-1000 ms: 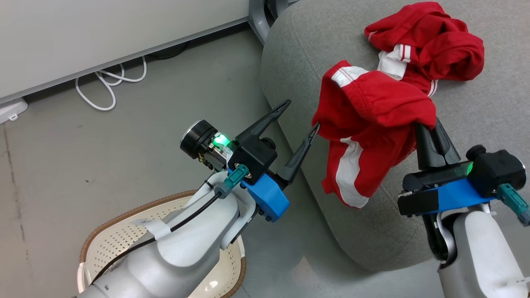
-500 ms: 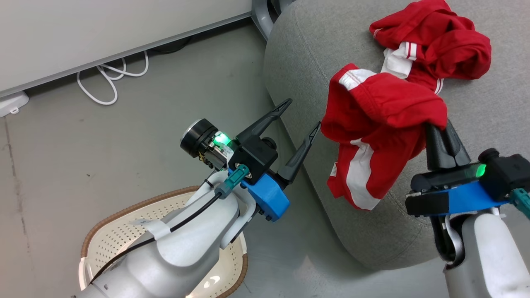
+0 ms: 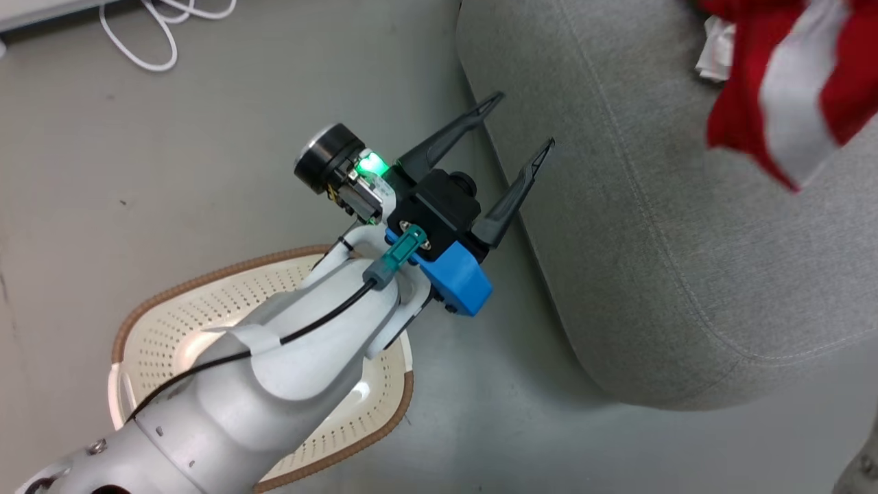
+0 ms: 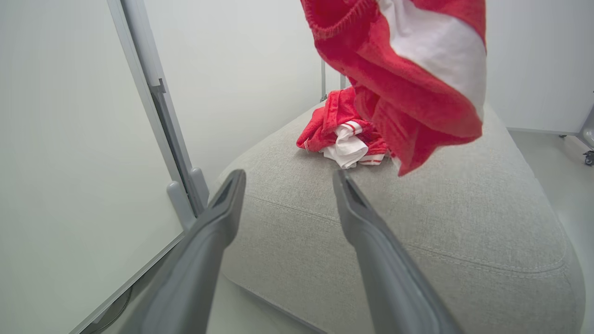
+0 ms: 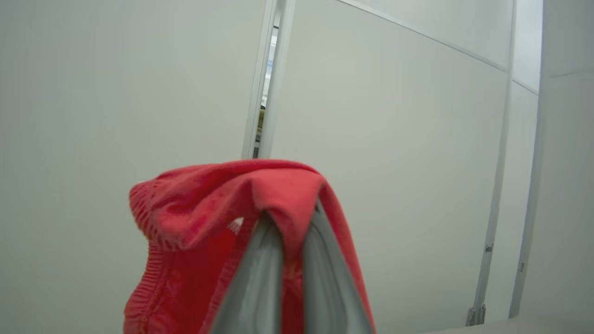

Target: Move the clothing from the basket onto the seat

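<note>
**Head view.** The left gripper [image 3: 525, 123] sits just above centre, its 2 dark fingers spread wide and pointing toward 1 o'clock, with nothing between them. The far finger's tip lies over the seat's edge. The basket [image 3: 206, 278] is on the grey floor at 7 o'clock, and the pale left forearm crosses over much of it. The seat [image 3: 651, 240] takes up the 3 o'clock side. A blurred red garment [image 3: 789, 82] with a white stripe hangs at 1 o'clock, over the seat. A white cable [image 3: 137, 41] loops on the floor at 11 o'clock.

**Left wrist view.** The left gripper [image 4: 288, 178] is wide open and points at the near edge of the seat [image 4: 417, 222]. The red garment [image 4: 408, 79] dangles from 12 o'clock, above the cushion. A second red garment [image 4: 343, 134] lies crumpled on the seat behind it, near centre. A white wall panel [image 4: 69, 139] stands at 9 o'clock.

**Right wrist view.** The right gripper [image 5: 290, 218] is pinched tight on the red garment [image 5: 222, 199], which drapes over the fingertips and falls toward 7 o'clock. White wall panels [image 5: 394, 139] stand behind.
</note>
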{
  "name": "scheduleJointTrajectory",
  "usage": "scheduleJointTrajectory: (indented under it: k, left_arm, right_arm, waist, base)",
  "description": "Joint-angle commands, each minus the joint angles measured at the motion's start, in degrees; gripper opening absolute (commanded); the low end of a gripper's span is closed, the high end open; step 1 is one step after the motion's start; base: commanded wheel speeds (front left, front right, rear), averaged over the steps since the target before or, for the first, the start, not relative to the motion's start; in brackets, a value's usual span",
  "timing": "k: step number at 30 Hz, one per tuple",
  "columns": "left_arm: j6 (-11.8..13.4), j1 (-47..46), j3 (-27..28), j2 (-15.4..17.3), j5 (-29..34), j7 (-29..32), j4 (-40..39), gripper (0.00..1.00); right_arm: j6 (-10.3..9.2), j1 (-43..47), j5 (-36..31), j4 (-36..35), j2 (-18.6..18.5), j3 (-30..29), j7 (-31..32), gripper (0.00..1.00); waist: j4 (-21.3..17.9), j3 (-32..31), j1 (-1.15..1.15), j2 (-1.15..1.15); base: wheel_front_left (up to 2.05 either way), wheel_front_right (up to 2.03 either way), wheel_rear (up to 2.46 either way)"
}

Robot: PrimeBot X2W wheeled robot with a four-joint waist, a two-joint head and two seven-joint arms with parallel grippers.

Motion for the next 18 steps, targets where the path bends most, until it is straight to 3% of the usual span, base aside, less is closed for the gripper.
scheduleJointTrajectory:
  k: [1,9,14,18]
  left_arm:
    - [0.15,-2.04,-0.02,0.51,0.48,0.51,-0.58,1.0]
    - [0.17,-7.72,0.14,1.53,2.66,2.06,-2.69,1.0]
    - [0.44,-10.04,0.22,2.04,3.58,2.48,-3.66,1.0]
    - [0.81,-10.75,0.17,2.38,3.84,2.27,-3.95,1.0]
  right_arm:
    - [0.02,-3.62,0.73,-0.87,-1.67,-2.26,-0.19,0.0]
    - [0.01,-17.65,1.4,1.12,-12.02,-12.17,-0.19,0.0]
    - [0.02,-20.91,1.06,9.46,-19.37,-15.68,-0.18,0.0]
    - [0.01,-20.09,-0.26,16.57,-21.84,-17.26,-0.19,0.0]
  waist:
    - [1.65,5.7,0.0,0.0]
    - [2.88,16.98,0.0,0.0]
    - [3.53,21.73,0.0,0.0]
    - [3.87,23.61,0.0,0.0]
  base:
    - [0.0,0.0,0.0]
    - [0.0,0.0,0.0]
    - [0.0,0.0,0.0]
    - [0.0,0.0,0.0]
